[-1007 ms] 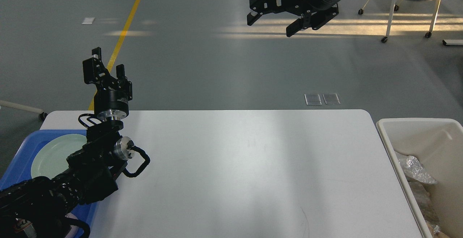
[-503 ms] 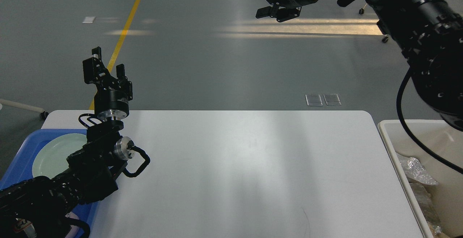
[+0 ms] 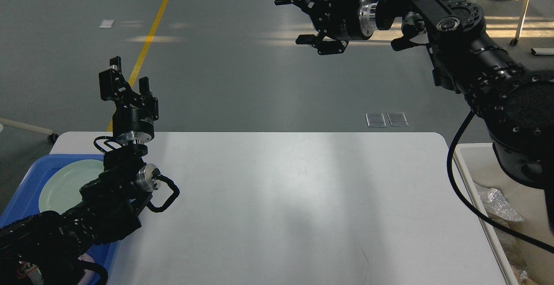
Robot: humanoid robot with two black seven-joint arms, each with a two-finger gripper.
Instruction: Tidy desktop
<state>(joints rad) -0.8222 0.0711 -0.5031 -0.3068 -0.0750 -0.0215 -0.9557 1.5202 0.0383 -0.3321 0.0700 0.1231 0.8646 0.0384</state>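
Desktop [image 3: 277, 198], a large white matte rectangular tabletop with rounded corners, fills the lower middle of my head view, its far edge running across the frame just below mid-height. Faint scuff marks show on its surface.

At its left edge sits a blue plastic tray [image 3: 24, 185] holding a pale green round plate [image 3: 65, 185]; my left arm crosses over both. My left gripper [image 3: 125, 81] points up and away above the table's far left corner, its two black fingers parted with a clear gap, nothing between them.

At the right edge, just beside the tabletop, stands a white rectangular bin [image 3: 465, 163] with crumpled clear plastic wrap [image 3: 493, 202] inside. My right arm passes above that bin, its black cable hanging down in front of it. My right gripper [image 3: 298, 18] is raised high over the floor beyond the table, pointing left, fingers spread wide and empty.

Beyond the table: grey floor with a yellow painted line [image 3: 147, 46], two small clear rectangular floor plates [image 3: 386, 119], and a white wheeled chair frame [image 3: 519, 21] at the top right.
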